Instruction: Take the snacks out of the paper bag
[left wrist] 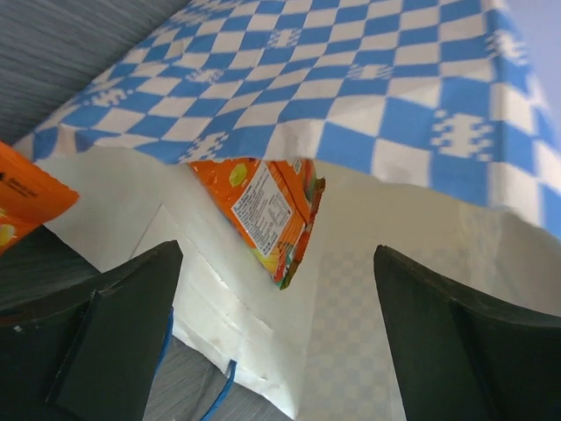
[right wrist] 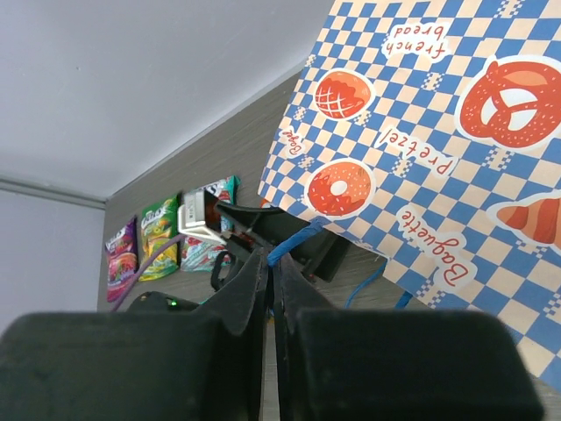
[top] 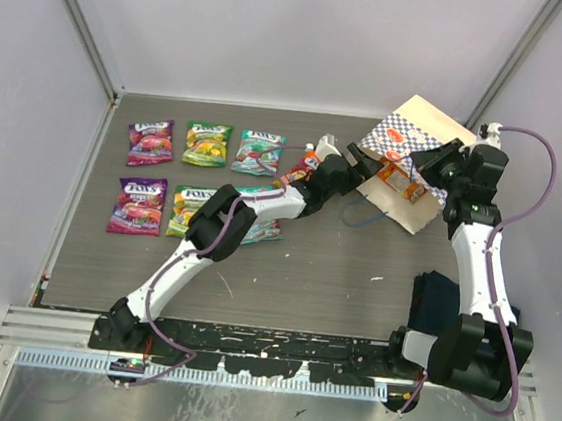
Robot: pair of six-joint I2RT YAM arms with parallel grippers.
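The paper bag (top: 418, 124) lies at the back right, its mouth toward the left. My right gripper (top: 434, 166) is shut on its blue cord handle (right wrist: 295, 239) and holds the checkered upper side (right wrist: 421, 132) up. My left gripper (top: 362, 165) is open and empty at the bag's mouth, its fingers (left wrist: 123, 324) wide apart. An orange snack packet (left wrist: 273, 210) lies inside on the bag's pale inner wall (left wrist: 386, 263), just beyond the fingertips. Another orange packet (left wrist: 24, 197) shows at the left edge. In the top view an orange packet (top: 403, 180) shows in the mouth.
Several snack packets lie in two rows at the left: purple (top: 150, 142), green (top: 207, 145), teal (top: 258, 152), purple (top: 138, 204), green (top: 189, 209). One more (top: 264, 227) lies partly under my left arm. A dark blue cloth (top: 440, 300) lies near my right arm's base.
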